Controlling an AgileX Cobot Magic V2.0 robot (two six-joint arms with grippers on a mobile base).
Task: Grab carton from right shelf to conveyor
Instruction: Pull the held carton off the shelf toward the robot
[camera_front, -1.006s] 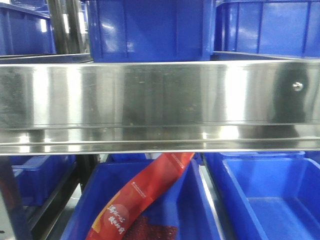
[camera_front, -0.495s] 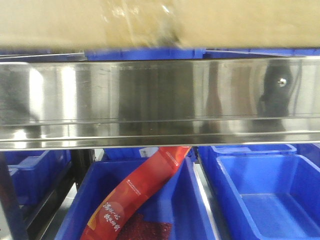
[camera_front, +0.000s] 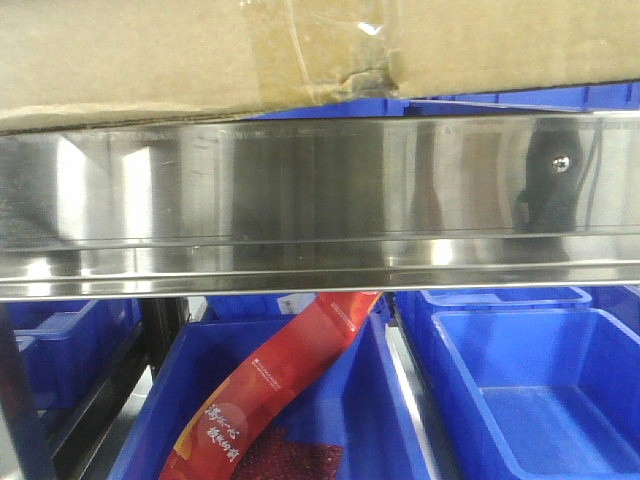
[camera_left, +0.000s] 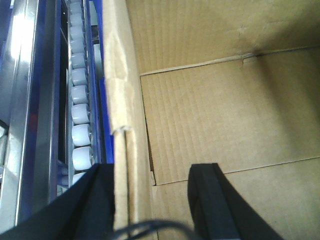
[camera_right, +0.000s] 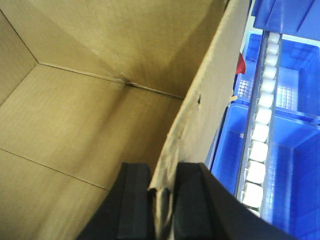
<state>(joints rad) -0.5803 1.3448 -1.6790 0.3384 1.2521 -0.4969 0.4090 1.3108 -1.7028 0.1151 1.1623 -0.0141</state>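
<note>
Showing one large plain brown corrugated cardboard carton (camera_front: 130, 60) across the whole top of the front view, at the right shelf (camera_front: 300, 272), lying just above that rack's one wide, shiny stainless-steel front band (camera_front: 200, 190) and sloping lower toward the left. Showing one strip of crinkled clear tape (camera_front: 325, 50) crossing the carton's torn seam. Counting one small screw (camera_front: 563, 160) near the front band's right end. Counting three blue plastic containers below the front band: a left bin (camera_front: 70, 340), a middle bin (camera_front: 350, 420) holding one long red printed packet (camera_front: 290, 380), and a right bin (camera_front: 510, 322) with a bare floor. Showing one dark metal upright (camera_front: 20, 400) at the lower left.

Looking down from the left wrist: seeing the left gripper (camera_left: 152, 170) with two black fingers straddling one carton side wall, jaws spread, the outer finger lying close against the wall and the inner finger standing inside the box, apart from the wall. Showing one row of pale grey rollers (camera_left: 80, 100) running alongside the carton's outer face.

Looking down from the right wrist: seeing the right gripper (camera_right: 162, 170) with two black fingers pressing in on the top edge of a carton wall, pinching the cardboard between them. Showing one row of white rollers (camera_right: 260, 130) outside that wall, with blue plastic on both sides of it.
</note>
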